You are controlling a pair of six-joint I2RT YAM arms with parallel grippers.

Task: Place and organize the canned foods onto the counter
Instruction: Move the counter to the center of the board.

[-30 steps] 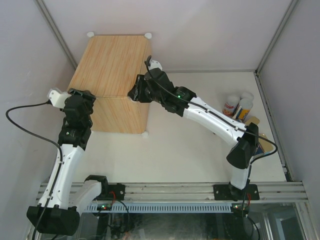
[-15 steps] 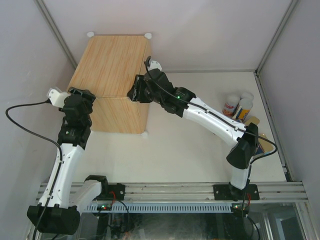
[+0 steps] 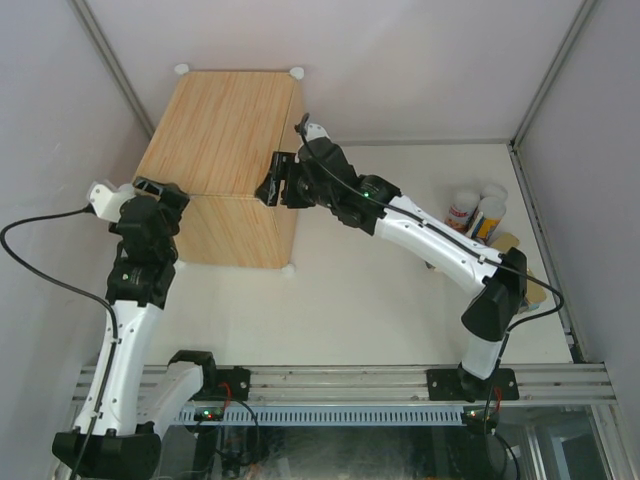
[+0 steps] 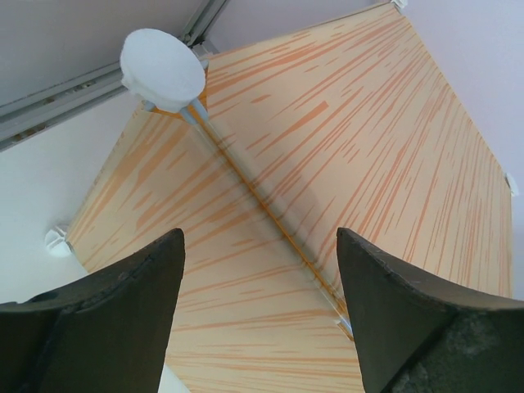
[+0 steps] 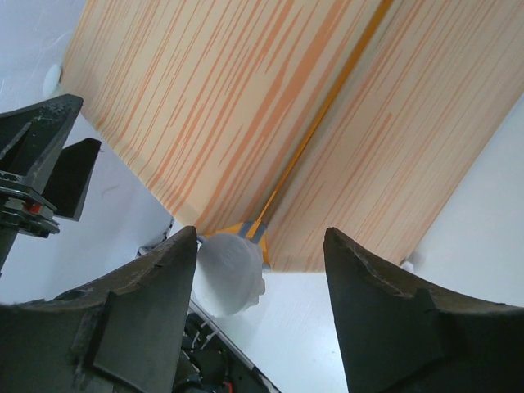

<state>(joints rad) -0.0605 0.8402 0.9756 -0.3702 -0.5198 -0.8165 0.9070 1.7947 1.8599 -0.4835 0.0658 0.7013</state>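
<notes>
Nothing placed yet: light wood-grain box counter [image 3: 225, 125] upper left, small round cans [image 3: 463, 212] mid-right; left gripper [image 4: 260, 246] & right gripper [image 5: 260, 237] open, empty.

A white desk [image 3: 380, 300], pale walls [image 3: 420, 60] closing it in, and a metal rail [image 3: 340, 382] along the near edge.

The wood-grain box [image 3: 225, 120] blocks the bench's [image 3: 380, 300] far-left corner, with white knobs [image 3: 296, 72] jutting at its corners, the left gripper [image 3: 158, 187] crowding its near-left edge and the right gripper [image 3: 273, 186] its right edge, while the bench's middle lies open across to the cans [image 3: 478, 213] clustered by the right edge.
</notes>
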